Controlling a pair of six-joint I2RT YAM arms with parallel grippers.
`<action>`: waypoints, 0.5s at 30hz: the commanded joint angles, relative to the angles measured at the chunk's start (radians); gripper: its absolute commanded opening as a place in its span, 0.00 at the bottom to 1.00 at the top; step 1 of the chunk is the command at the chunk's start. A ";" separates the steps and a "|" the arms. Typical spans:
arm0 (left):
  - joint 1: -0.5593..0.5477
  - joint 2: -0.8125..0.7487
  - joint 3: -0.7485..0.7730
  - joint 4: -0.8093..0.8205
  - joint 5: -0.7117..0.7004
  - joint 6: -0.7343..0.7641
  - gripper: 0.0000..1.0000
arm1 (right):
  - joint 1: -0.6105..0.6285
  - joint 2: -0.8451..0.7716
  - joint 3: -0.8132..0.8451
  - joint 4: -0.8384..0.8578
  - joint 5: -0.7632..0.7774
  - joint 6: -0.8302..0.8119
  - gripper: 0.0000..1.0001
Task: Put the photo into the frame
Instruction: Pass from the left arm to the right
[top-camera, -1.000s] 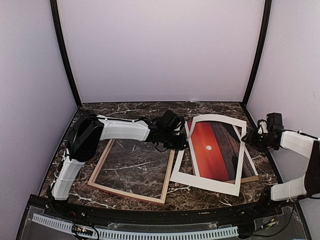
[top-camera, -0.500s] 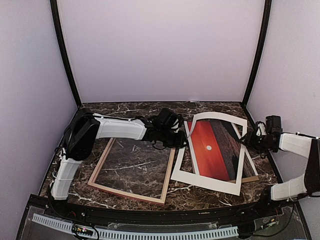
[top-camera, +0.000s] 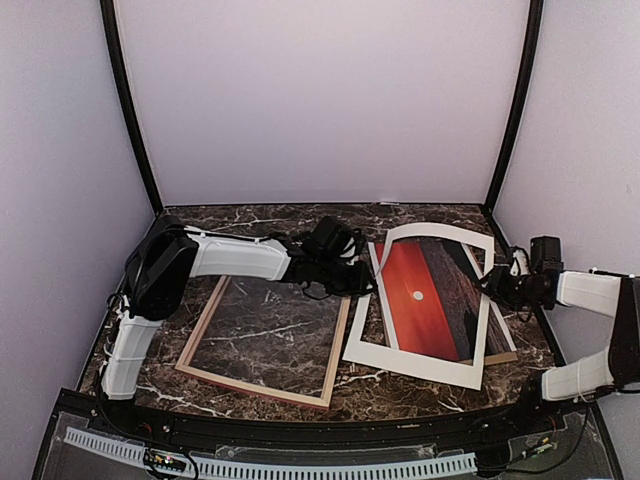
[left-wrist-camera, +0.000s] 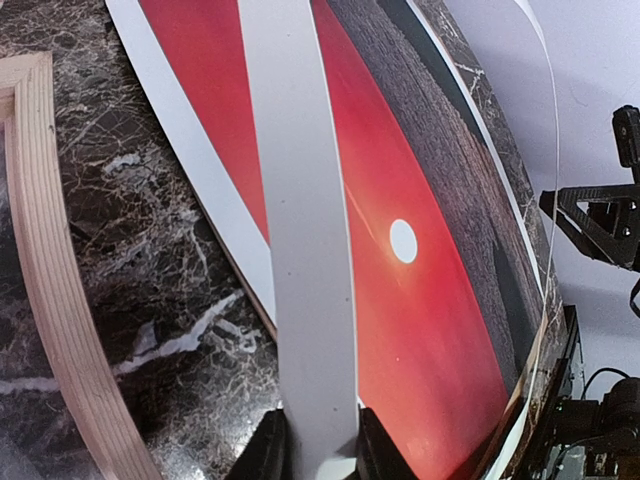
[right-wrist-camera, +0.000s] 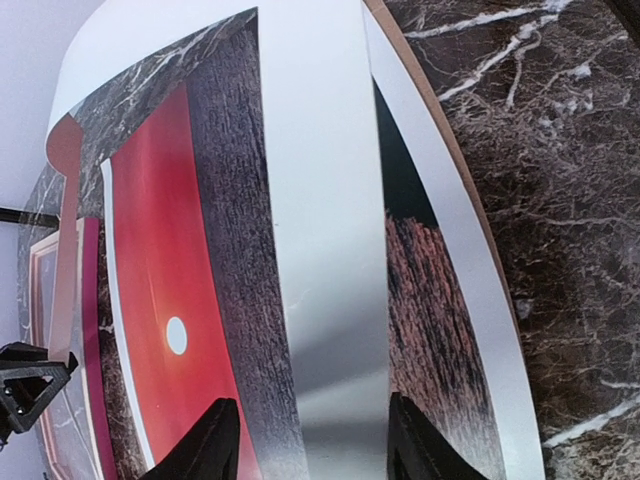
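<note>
Left arm (top-camera: 240, 258) climbed from its base at 7 o'clock up to a black joint, then the white forearm reached flat toward 3 o'clock, passing over the far rail of the frame (top-camera: 339, 353). Left gripper (left-wrist-camera: 322, 452) was clamped on the left rail of the white mat (top-camera: 415, 365). In the wrist view that rail ran straight out from between the 2 fingers (left-wrist-camera: 268, 450).

Right arm (top-camera: 585, 290) was folded up at the 4 o'clock corner, with the forearm low and aimed at 9 o'clock. Right gripper (right-wrist-camera: 312, 440) had its jaws apart, straddling the mat's right rail. 1 finger (right-wrist-camera: 212, 445) had a gap to the rail and the other sat right at its edge, so it didn't look like a real pinch.

The photo (top-camera: 410, 310) lay flat under the mat, on a brown board (top-camera: 503, 357), at 3 o'clock from the frame and just beside it. Its long axis ran roughly 12 to 6. The red sky faced 9 o'clock, the dark sea faced 3, and the white sun (top-camera: 417, 295) was near the middle. The mat's far end bowed up off the print.

The frame was lying on the marble table (top-camera: 250, 225) at about 7 o'clock, pale wood up with a red near edge.
</note>
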 joint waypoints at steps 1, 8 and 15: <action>0.008 -0.087 -0.021 0.033 0.020 -0.012 0.23 | -0.008 -0.009 -0.018 0.067 -0.074 0.000 0.48; 0.015 -0.102 -0.043 0.043 0.019 -0.018 0.23 | -0.008 -0.035 -0.017 0.069 -0.112 0.007 0.39; 0.021 -0.112 -0.059 0.039 -0.014 -0.010 0.23 | -0.008 -0.092 -0.002 0.052 -0.196 0.021 0.28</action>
